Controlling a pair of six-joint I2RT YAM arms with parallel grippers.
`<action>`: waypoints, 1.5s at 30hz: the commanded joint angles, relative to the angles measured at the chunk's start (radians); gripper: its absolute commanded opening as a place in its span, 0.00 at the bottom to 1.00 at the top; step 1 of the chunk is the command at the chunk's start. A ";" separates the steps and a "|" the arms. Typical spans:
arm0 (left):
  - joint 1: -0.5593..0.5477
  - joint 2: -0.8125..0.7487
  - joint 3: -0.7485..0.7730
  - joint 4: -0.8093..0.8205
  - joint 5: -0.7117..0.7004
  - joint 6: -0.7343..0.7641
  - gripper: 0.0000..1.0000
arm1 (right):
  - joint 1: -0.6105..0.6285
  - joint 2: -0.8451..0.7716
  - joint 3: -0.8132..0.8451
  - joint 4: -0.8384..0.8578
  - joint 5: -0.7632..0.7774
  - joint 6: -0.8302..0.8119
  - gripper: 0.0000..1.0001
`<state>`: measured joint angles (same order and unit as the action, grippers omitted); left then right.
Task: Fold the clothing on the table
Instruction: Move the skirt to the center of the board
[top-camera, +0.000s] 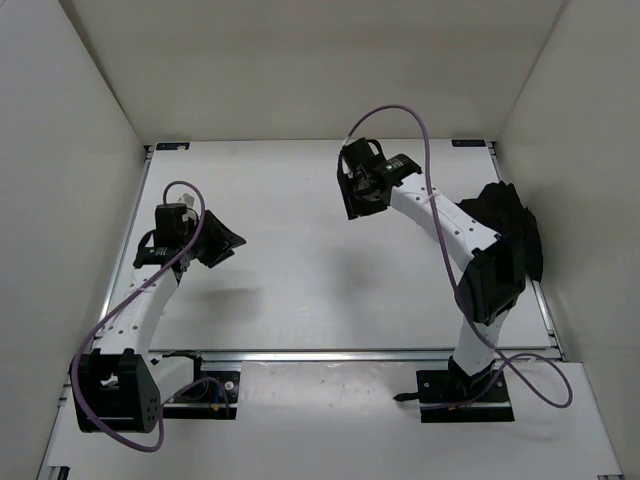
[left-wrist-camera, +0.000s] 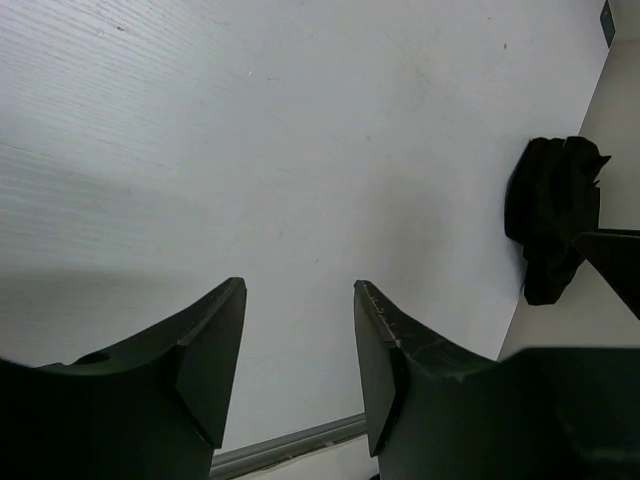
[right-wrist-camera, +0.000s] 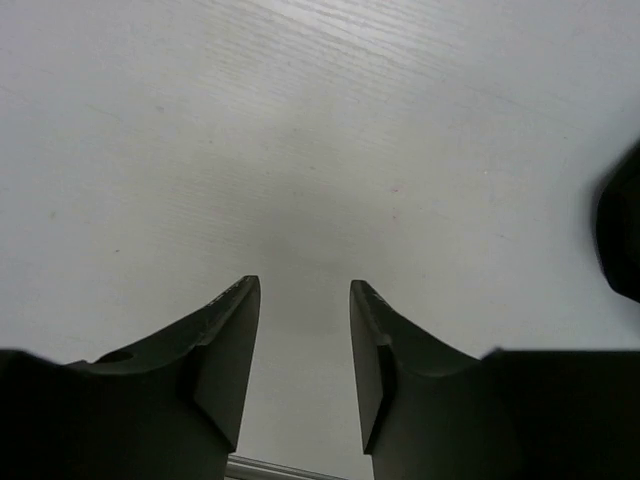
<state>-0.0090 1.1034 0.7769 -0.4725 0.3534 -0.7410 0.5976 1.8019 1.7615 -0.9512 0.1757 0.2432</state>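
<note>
plain white walls (top-camera: 90, 100) close in on three sides of the large white matte rectangular table (top-camera: 300, 300), which has thin metal rails (top-camera: 340, 355) along its edges. the black soft fabric clothing (top-camera: 515, 215) lies bunched in a compact, rumpled heap at the table's right edge, about midway along that side and close against the wall. seen from above, it is partly covered by the bent elbow of the white right arm (top-camera: 440, 220). in the left wrist view the heap shows folds and ridges and sits right where the table meets the wall. the left gripper (top-camera: 218, 243) hovers over the left half of the table, well apart from the clothing. its two black fingers (left-wrist-camera: 215, 350) stand moderately apart, with nothing between them but bare white surface. the right gripper (top-camera: 353, 190) hangs over the far middle of the table, also away from the heap. its jaws are parted a little more narrowly and they too hold nothing. a dark blurred shape (right-wrist-camera: 622, 230) cuts into the right edge of the right wrist view; i cannot tell what it is. thin purple cables (top-camera: 110, 330) loop from each arm down toward the black bases at the near edge.
</note>
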 joint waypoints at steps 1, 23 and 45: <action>-0.015 -0.002 0.035 -0.020 -0.008 0.023 0.58 | -0.009 0.025 0.033 -0.015 0.030 -0.007 0.40; -0.048 0.020 -0.030 0.049 0.064 -0.044 0.57 | -0.797 0.003 -0.341 0.278 0.070 -0.091 0.80; 0.009 -0.020 0.007 0.029 0.091 -0.038 0.59 | -0.426 -0.324 0.141 0.292 -0.201 -0.075 0.00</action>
<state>-0.0242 1.1225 0.7471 -0.4412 0.4194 -0.7929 0.2111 1.6569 1.8515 -0.7547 0.0685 0.1368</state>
